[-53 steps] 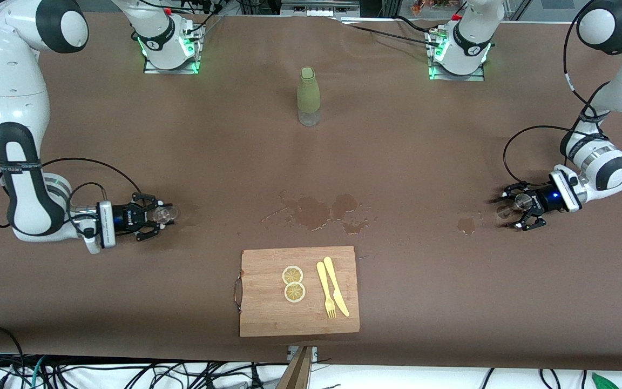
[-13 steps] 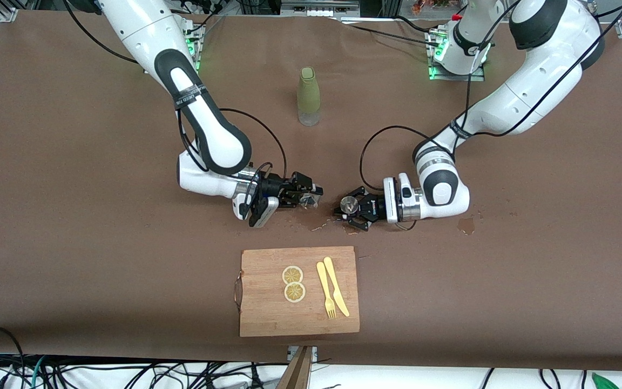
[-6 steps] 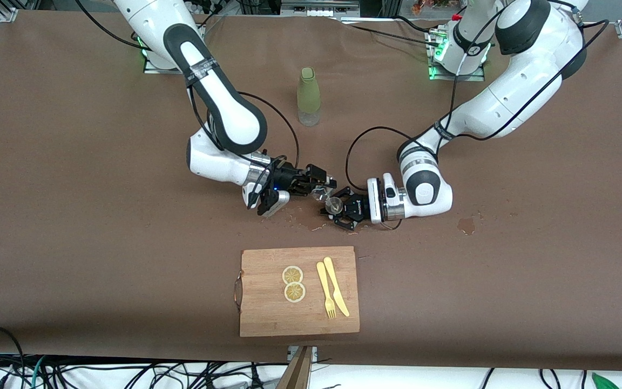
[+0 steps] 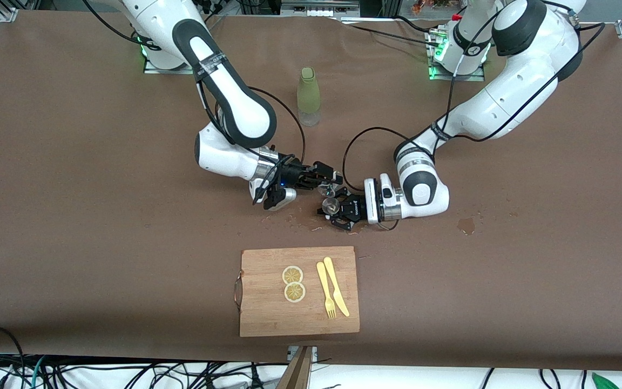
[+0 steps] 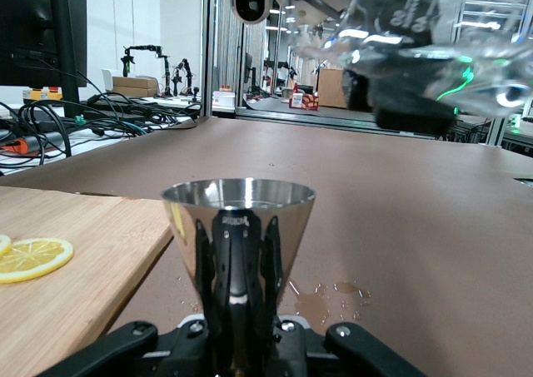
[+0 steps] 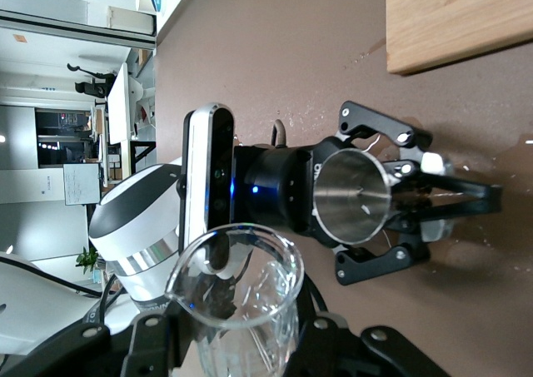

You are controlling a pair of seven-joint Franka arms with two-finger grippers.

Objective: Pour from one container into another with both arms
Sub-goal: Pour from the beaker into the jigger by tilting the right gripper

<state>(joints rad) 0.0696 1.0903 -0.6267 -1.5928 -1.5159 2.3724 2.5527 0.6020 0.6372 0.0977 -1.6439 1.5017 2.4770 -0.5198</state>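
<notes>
While the right gripper (image 4: 326, 183), clamped on a clear glass beaker (image 6: 241, 306), is tipping it over the spill stains (image 4: 300, 221) mid-table, the left gripper (image 4: 333, 206) is gripping a steel measuring cup (image 5: 239, 248) upright just beneath the beaker's lip. Pouring well likely means tilting slowly, spout centred over the cup's mouth. Both are hanging near the cutting board (image 4: 268, 302), on its far side.

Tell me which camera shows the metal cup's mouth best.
Right wrist view: it looks straight into the metal cup held in the left gripper. Left wrist view shows only its side and rim; front view shows it small.
</notes>
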